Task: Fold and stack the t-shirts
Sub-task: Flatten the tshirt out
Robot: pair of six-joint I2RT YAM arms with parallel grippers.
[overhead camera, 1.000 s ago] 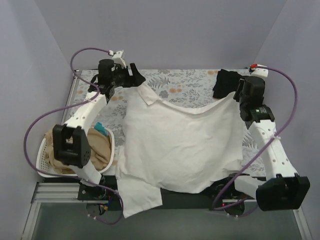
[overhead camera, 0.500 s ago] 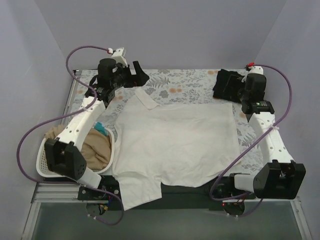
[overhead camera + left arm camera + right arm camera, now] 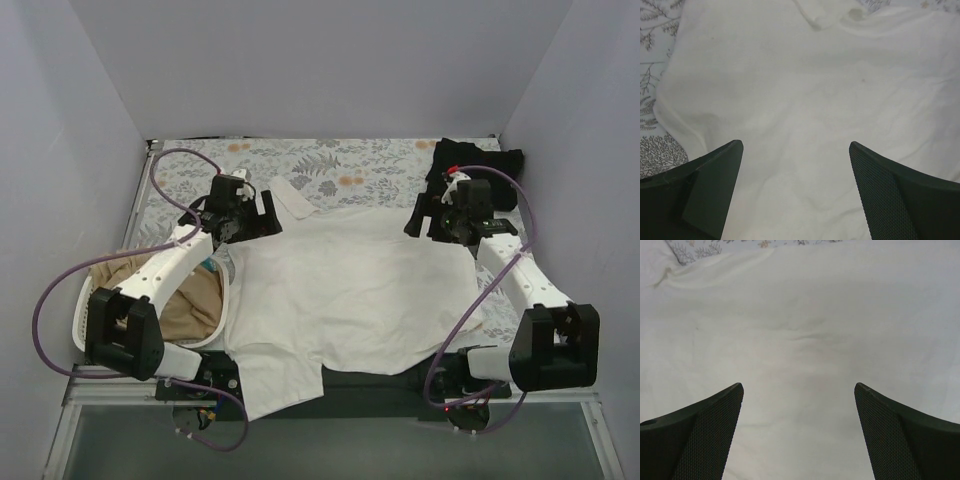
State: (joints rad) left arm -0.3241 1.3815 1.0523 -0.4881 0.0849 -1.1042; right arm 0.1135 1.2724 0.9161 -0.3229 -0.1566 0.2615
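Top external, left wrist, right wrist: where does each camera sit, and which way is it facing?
Top external: above and behind the bases, looking down on both arms, the left gripper, the right gripper and the white t-shirt.
Left wrist: on the left arm, facing down at that shirt between its open fingers.
Right wrist: same on the right arm, fingers open.
Shared: the white t-shirt.
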